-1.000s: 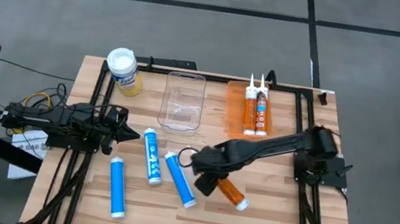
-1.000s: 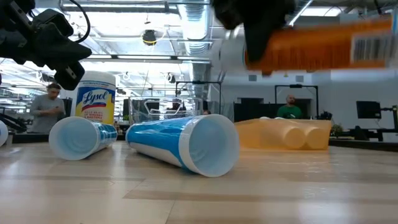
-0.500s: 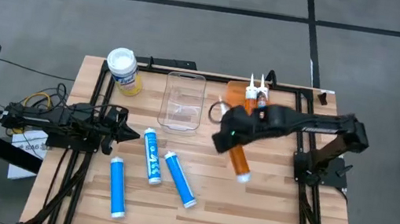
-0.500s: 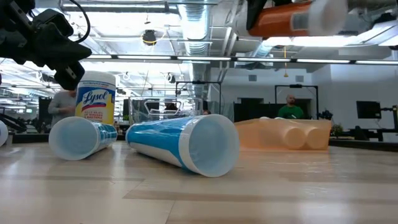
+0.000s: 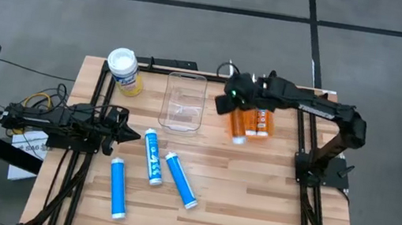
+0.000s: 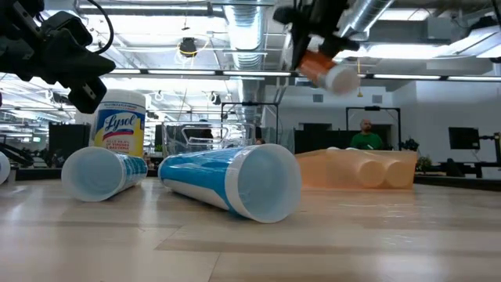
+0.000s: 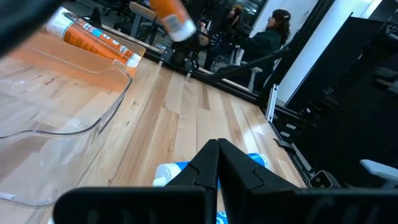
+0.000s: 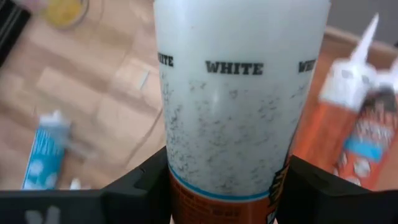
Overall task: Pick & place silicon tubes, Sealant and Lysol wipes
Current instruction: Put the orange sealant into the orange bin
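High view shows the right pincer [image 5: 236,102] clenched on an orange sealant tube [image 5: 240,126], held above the orange tray [image 5: 234,93] near the tabletop's far edge. Left pincer [image 5: 120,131] sits closed at the left edge, with the Lysol wipes [image 5: 124,70] upright at the far-left corner.

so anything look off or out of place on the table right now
Nothing is spilled or damaged. Three blue tubes lie scattered at odd angles on the wood, not in the clear tray. The right tool holds an orange sealant tube tilted in the air over the orange tray.
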`<action>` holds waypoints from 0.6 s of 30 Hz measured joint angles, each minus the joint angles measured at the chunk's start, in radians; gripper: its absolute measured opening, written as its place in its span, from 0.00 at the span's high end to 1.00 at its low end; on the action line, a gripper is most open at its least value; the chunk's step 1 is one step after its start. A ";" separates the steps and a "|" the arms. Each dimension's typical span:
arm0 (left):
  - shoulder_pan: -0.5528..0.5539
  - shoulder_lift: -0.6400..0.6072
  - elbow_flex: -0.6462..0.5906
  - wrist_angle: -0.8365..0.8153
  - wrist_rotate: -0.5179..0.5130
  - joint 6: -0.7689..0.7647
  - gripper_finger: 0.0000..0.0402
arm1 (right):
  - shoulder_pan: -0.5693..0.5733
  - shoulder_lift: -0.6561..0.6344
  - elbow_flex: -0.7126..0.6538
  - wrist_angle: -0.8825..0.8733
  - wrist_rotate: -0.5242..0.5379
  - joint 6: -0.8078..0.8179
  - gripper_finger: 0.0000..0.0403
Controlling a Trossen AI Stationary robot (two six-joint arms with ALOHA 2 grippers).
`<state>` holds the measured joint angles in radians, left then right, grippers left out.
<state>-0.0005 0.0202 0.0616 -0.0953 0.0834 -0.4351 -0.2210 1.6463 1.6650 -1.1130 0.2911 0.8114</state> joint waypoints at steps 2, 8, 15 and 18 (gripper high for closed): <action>0.000 0.000 0.000 0.000 0.000 0.000 1.00 | -0.042 0.028 0.000 0.031 0.000 -0.039 0.53; 0.000 0.000 0.000 0.000 0.000 0.000 1.00 | -0.142 0.124 0.000 0.055 0.001 -0.099 0.53; 0.000 0.000 0.000 0.000 0.000 -0.003 1.00 | -0.189 0.224 0.000 0.045 0.028 -0.105 0.53; 0.000 0.000 0.000 0.000 0.000 -0.003 1.00 | -0.196 0.260 0.000 0.048 0.038 -0.084 0.53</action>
<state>-0.0002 0.0204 0.0616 -0.0956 0.0834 -0.4381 -0.4166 1.9061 1.6646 -1.0654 0.3288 0.7274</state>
